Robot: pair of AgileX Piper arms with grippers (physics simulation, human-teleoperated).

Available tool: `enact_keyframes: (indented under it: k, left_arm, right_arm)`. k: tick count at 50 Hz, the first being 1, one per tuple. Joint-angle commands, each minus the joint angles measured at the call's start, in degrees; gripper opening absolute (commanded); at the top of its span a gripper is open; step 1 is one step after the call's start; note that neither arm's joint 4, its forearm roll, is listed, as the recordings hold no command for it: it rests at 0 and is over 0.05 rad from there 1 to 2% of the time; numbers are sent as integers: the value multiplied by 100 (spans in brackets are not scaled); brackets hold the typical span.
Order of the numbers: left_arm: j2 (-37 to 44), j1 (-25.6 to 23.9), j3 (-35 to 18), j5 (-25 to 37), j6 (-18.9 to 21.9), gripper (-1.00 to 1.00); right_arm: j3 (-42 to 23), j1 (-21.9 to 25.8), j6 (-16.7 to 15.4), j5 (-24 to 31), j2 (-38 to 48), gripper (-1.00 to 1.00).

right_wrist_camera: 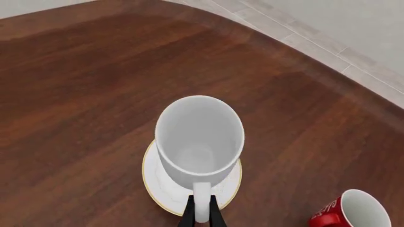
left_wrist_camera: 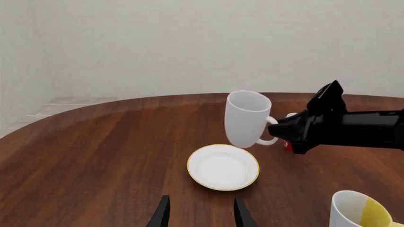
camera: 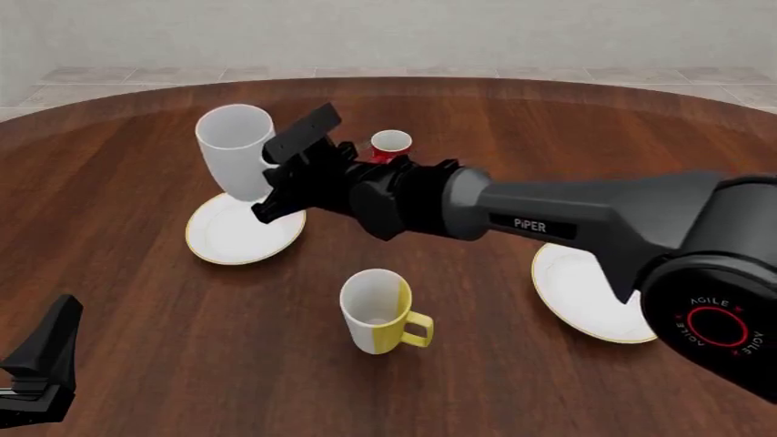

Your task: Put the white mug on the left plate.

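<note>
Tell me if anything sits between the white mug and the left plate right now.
Nothing visible does. The white mug, held by its handle in the right gripper, hangs over the left plate, whose surface is bare.

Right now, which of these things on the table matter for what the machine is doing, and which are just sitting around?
In the job:
- the white mug, held by its handle in the right pincer
- the left plate, just beneath the mug

Lying about:
- the white-and-yellow mug
- the small red mug
- the right plate
- the left pincer, open and idle
</note>
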Motion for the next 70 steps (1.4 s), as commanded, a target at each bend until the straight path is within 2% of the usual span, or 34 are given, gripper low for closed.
enact_keyframes:
  k: [1,70]
  left_arm:
    - [0,0,0,0,0,100]
    - [0,0,0,0,0,100]
  right_arm:
    - [-77,-34,35,3,70,-100]
    - [-441,-29,116,28,694,-100]
